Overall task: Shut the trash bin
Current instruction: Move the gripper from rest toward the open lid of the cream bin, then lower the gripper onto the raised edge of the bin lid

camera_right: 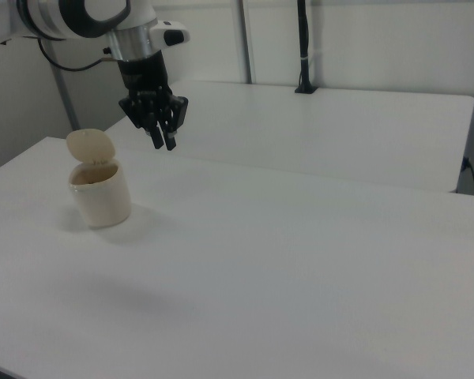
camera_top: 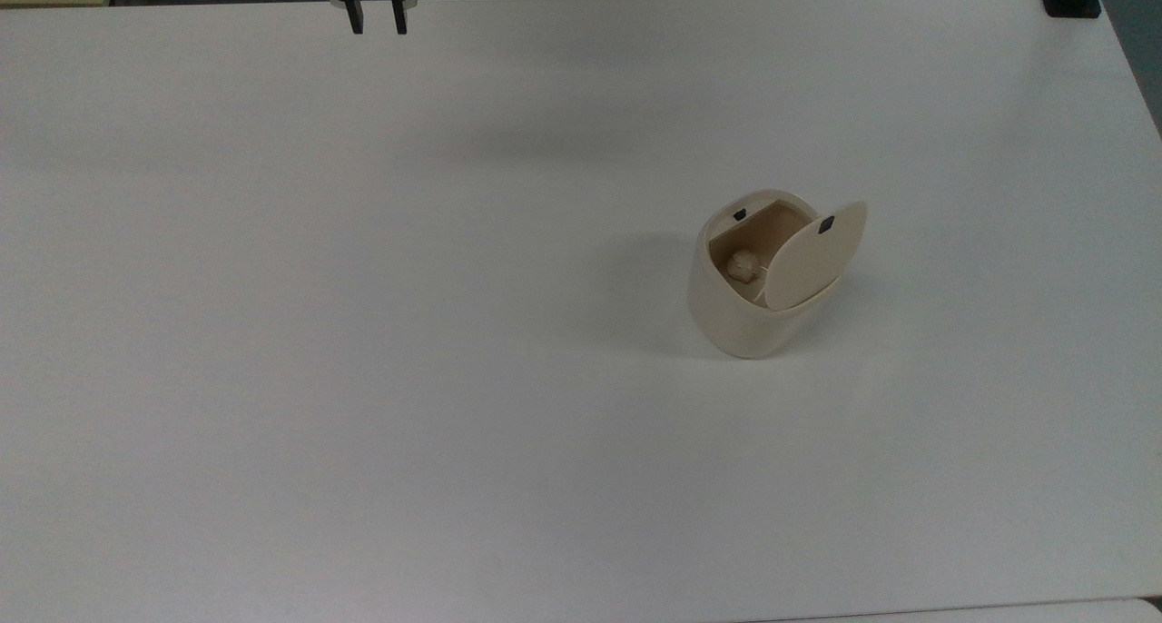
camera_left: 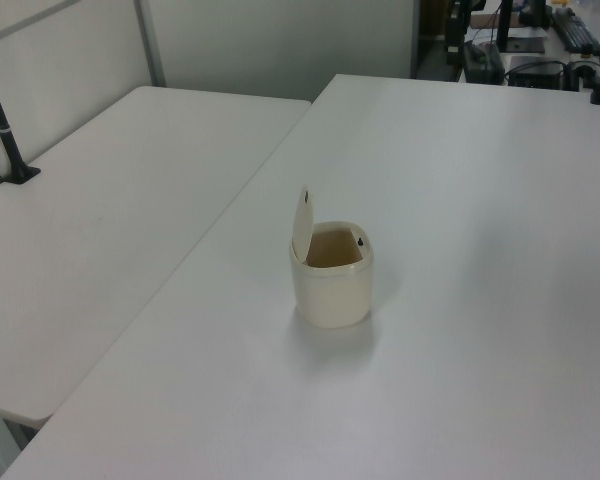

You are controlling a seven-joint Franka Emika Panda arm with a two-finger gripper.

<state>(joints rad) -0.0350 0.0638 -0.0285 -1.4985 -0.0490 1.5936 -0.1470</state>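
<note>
One crumpled wad (camera_top: pixel 743 263) inside the trash bin (camera_top: pixel 746 312) appears from the top view.

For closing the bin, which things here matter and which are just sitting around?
Part of the job:
- bin, standing open on the table
- lid, hinged up, not yet shut
- tool, up in the air, away from the bin

Just there:
- crumpled wad inside the bin
- second table alongside
- black pole clamped on the second table

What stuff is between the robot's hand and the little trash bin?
Nothing but bare white table. In the top view, the hand hangs near the far edge and the trash bin stands apart, lid up.
</note>
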